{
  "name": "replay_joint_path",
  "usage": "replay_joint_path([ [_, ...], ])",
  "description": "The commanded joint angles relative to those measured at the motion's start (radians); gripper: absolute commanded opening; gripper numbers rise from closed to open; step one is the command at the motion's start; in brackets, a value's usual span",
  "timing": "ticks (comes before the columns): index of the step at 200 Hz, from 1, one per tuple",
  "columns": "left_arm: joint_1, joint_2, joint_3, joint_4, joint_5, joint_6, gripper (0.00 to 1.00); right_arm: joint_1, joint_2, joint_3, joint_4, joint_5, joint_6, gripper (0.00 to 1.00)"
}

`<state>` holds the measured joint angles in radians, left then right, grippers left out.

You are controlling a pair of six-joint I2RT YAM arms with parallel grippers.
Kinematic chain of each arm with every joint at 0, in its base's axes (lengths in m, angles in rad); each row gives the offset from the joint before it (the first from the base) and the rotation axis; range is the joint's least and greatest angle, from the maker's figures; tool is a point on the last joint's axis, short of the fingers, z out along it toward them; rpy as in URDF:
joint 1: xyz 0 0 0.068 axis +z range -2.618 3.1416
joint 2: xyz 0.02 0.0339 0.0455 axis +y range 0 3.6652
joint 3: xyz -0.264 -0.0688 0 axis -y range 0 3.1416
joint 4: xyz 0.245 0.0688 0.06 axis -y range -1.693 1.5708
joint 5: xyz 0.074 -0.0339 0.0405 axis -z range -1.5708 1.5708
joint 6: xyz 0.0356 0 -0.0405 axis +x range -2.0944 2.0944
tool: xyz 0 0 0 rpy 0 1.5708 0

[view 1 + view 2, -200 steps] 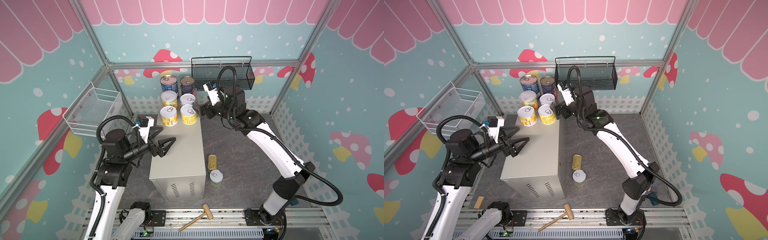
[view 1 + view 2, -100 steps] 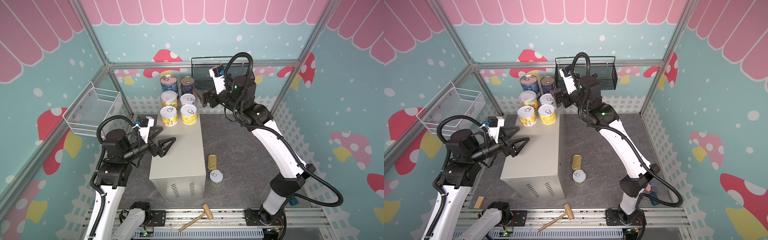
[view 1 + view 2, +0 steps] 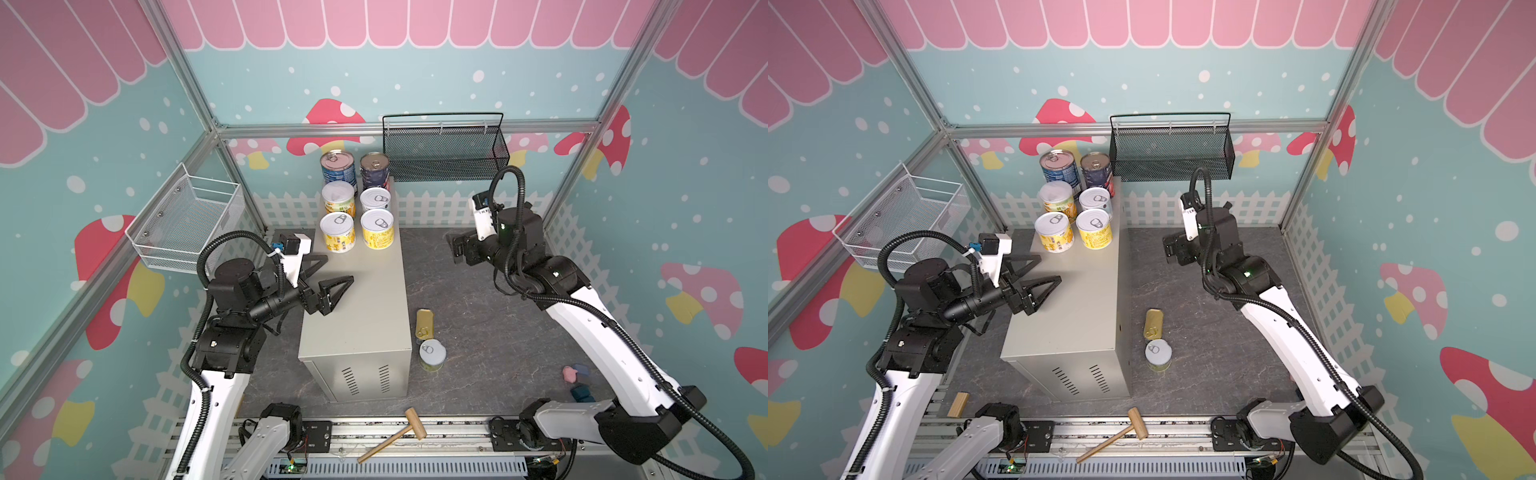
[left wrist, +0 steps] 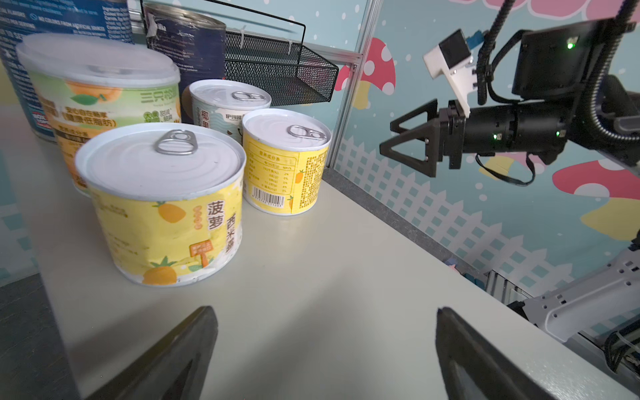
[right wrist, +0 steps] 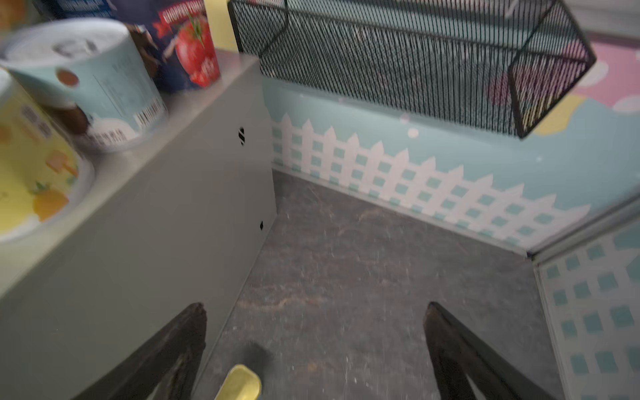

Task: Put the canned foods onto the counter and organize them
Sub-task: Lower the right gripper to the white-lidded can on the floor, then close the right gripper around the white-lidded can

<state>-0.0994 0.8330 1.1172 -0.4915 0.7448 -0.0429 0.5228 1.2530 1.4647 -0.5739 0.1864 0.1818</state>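
The beige counter [image 3: 357,307] carries six canned foods at its far end: two tall blue ones [image 3: 337,166] and four short ones [image 3: 376,228] in front. Down on the floor to its right lie a flat gold tin [image 3: 424,323] and a short upright can [image 3: 432,353]. My left gripper [image 3: 338,269] hovers open and empty over the counter top, just short of the nearest yellow can [image 4: 162,204]. My right gripper [image 3: 456,248] hangs open and empty over the floor right of the counter. The gold tin [image 5: 240,382] shows just short of its fingers.
A black mesh basket [image 3: 444,153] hangs on the back wall and a white wire basket [image 3: 187,224] on the left wall. A wooden mallet [image 3: 395,436] lies on the front rail. Small pink and blue pieces [image 3: 575,374] sit on the floor under the right arm.
My right gripper has pulled away from the cans at the counter's far end and swung right, out over the floor. The left arm has stayed put.
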Motion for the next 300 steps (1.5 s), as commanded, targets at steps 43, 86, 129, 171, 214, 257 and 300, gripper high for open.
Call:
replay_joint_path([
  [43,-0.092,-0.037,0.044,-0.071,-0.422,0.021,0.99,-0.012,-0.193,-0.424,-0.066,-0.060,0.167,1.00],
  [86,-0.092,-0.094,0.016,-0.082,-0.461,-0.012,1.00,-0.011,-0.299,-0.658,-0.065,-0.206,0.220,1.00],
  [129,-0.092,-0.113,-0.014,-0.083,-0.479,-0.017,0.99,0.169,-0.255,-0.666,-0.081,-0.186,0.291,1.00],
  [171,-0.092,-0.118,-0.032,-0.072,-0.476,-0.013,0.99,0.273,-0.222,-0.729,-0.016,-0.199,0.414,0.99],
  [214,-0.091,-0.110,-0.043,-0.065,-0.466,-0.008,0.99,0.355,-0.200,-0.820,0.100,-0.188,0.495,1.00],
  [257,-0.092,-0.112,-0.053,-0.058,-0.455,-0.007,0.99,0.420,-0.097,-0.855,0.176,-0.139,0.517,0.99],
  [300,-0.089,-0.111,-0.054,-0.053,-0.452,-0.008,0.99,0.424,-0.049,-0.879,0.299,-0.093,0.516,0.99],
])
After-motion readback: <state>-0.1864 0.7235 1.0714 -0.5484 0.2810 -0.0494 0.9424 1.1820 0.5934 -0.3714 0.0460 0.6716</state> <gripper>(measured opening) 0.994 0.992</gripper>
